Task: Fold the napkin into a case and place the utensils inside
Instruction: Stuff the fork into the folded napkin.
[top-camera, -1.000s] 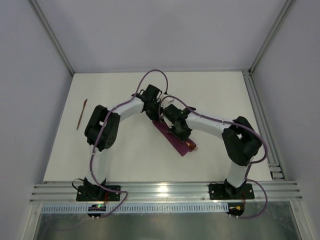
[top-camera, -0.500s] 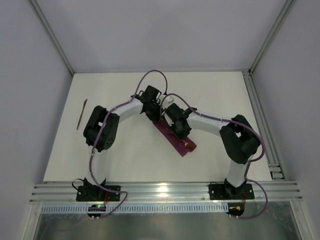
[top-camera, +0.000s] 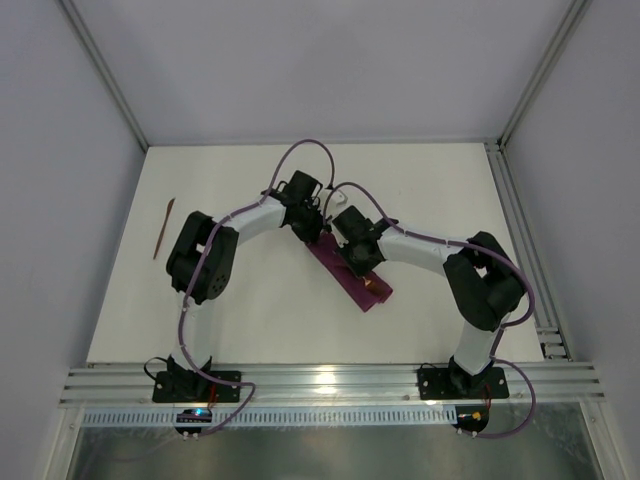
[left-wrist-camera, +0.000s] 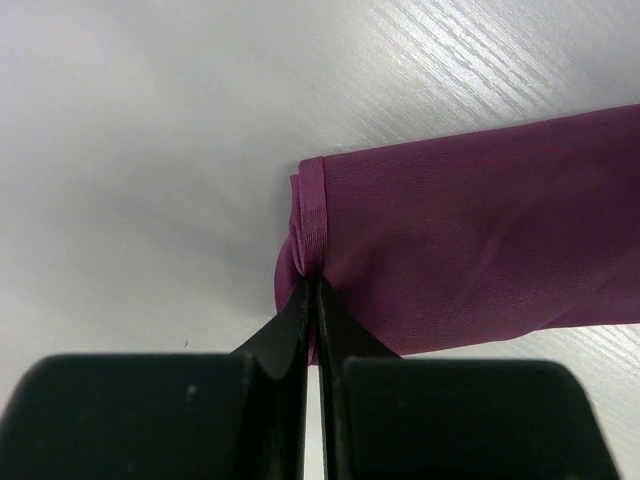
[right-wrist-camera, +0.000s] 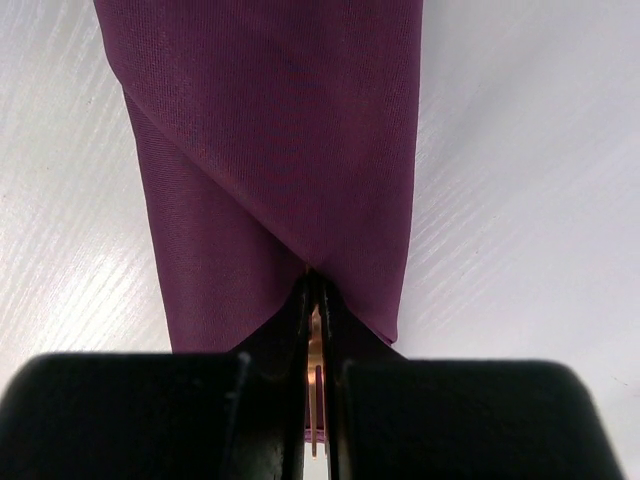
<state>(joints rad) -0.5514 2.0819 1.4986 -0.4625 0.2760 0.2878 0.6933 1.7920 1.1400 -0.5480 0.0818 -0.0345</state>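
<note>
**A:** How does the case look?

**B:** A narrow, flat strip of plum-purple cloth with a slight sheen. In the right wrist view one layer crosses the other on a slant, so the case shows a diagonal fold running down to a point. In the left wrist view its far end finishes in a stitched hem, a little bunched at the corner.

**A:** Anything in it?

**B:** A thin brown utensil runs in under the fold at the near end. From above only a brown bit shows there. The rest is hidden by cloth.

**A:** Where does it lie, and which way?

**B:** On the white table, about mid-table between the arms. Its long axis runs from far-left to near-right.

**A:** The grippers?

**B:** The left gripper is clenched on the hem corner at the far end. The right gripper is pinched on the utensil, its tips at the fold.

**A:** The other piece?

**B:** A slim brown stick lies well apart, near the table's left edge.
</note>
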